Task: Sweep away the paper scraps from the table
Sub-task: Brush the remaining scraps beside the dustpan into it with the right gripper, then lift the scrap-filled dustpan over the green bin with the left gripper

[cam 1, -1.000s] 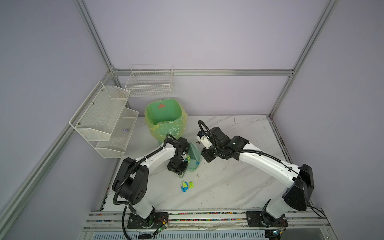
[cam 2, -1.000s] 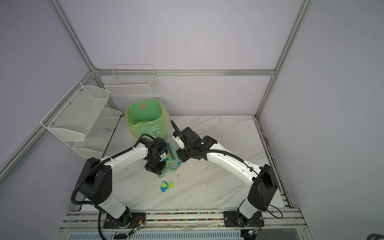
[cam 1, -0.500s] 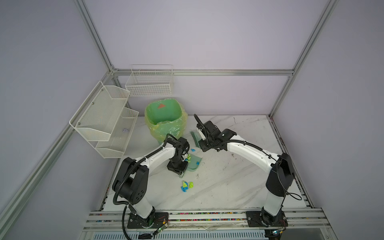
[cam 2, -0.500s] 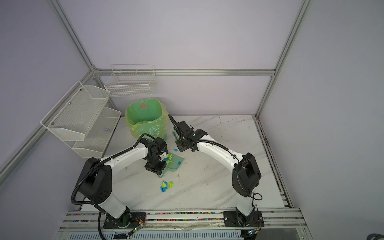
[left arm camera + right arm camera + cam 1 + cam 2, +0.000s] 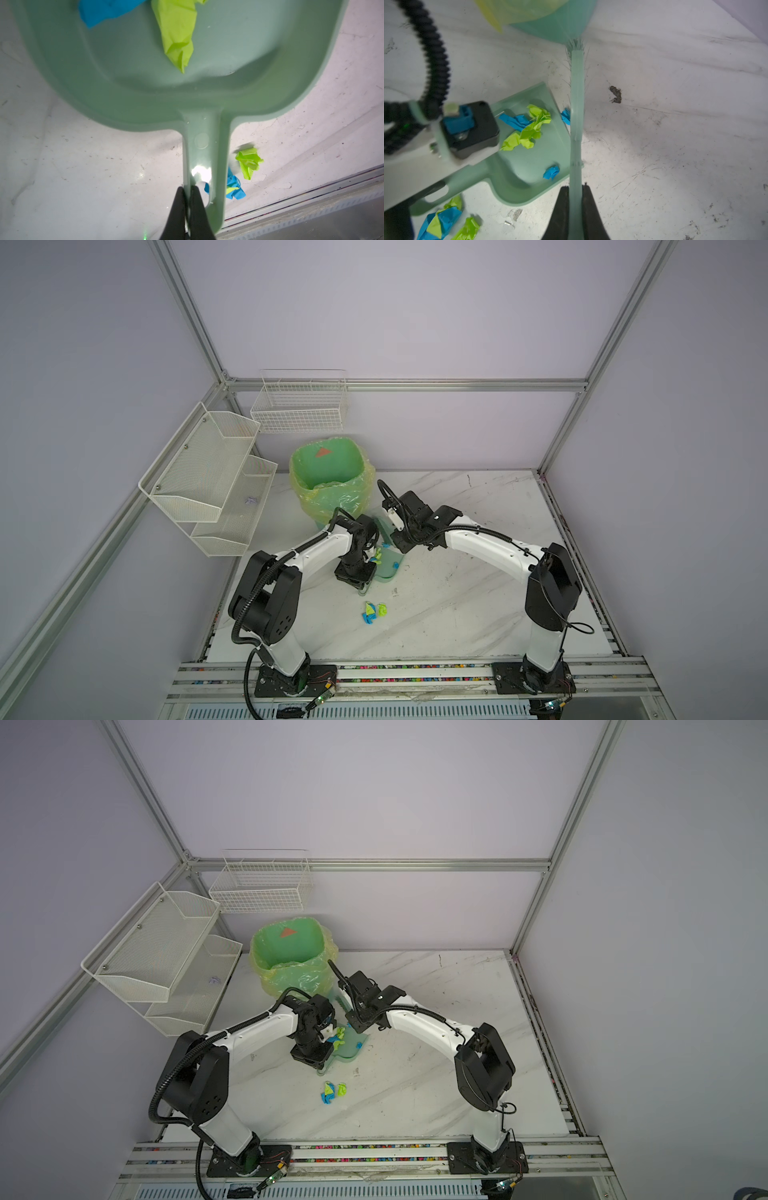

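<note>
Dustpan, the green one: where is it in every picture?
A top view: dustpan near the centre, just below the bin.
A top view: dustpan near the centre, below the bin.
Left wrist: fills most of the picture, handle pinched by the left gripper.
Right wrist: lies beside the brush.
Shared landmark: loose paper scraps by the handle.

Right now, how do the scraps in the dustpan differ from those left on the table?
Place: pan scraps lie in the dustpan; table scraps lie on the table by the pan's handle. Spread: pan scraps are scattered, one blue wad apart; table scraps form one tight clump. Both mix blue and yellow-green paper.
</note>
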Tool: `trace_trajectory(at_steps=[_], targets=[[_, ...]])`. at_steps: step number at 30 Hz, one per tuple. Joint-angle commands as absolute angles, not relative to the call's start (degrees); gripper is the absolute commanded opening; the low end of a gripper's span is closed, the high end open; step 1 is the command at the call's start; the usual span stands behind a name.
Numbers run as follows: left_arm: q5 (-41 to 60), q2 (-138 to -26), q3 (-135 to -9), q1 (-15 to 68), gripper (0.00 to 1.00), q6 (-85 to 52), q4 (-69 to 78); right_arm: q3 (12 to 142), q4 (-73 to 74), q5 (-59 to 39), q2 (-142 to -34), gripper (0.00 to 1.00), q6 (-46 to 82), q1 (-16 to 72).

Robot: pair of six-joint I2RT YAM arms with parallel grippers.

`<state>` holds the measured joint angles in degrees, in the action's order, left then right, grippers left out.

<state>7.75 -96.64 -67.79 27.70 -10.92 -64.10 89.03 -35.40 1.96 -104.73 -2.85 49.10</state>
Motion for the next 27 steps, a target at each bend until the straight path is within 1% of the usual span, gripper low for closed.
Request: trace_trajectory(at_steps=[1, 4, 8, 10, 13, 15, 24, 27], targets=[[8.8, -96.8, -70.2, 26.7, 0.0, -9.8, -64.0, 86.0, -35.9, -2.1, -100.3, 0.0, -3.6, 50.4], [9.1, -96.7, -70.2, 26.2, 0.0, -9.7, -63.9, 83.2, -35.8, -5.7, -96.8, 0.0, -2.2, 50.6], [8.9, -96.8, -70.1, 25.9, 0.0, -9.6, -63.8, 80.7, -32.0, -9.4, -91.0, 0.0, 1.8, 50.6], [9.1, -96.7, -70.2, 25.9, 0.0, -9.6, -63.7, 80.5, -31.4, -7.2, -88.9, 0.0, 3.4, 50.5], [9.5, -95.7, -70.2, 25.9, 0.0, -9.5, -63.2, 81.3, -33.5, -1.5, -88.5, 0.0, 8.0, 49.9], [8.1, -94.6, -70.5, 25.9, 0.0, -9.7, -63.1, 81.2, -34.7, 0.6, -88.5, 0.0, 10.9, 48.6], [8.2, -88.9, -72.4, 26.2, 0.0, -10.5, -64.0, 73.8, -33.5, 2.3, -82.2, 0.0, 18.9, 38.6], [8.5, -87.4, -74.4, 26.6, 0.0, -11.2, -65.0, 71.4, -33.9, 4.4, -79.7, 0.0, 21.5, 36.8]])
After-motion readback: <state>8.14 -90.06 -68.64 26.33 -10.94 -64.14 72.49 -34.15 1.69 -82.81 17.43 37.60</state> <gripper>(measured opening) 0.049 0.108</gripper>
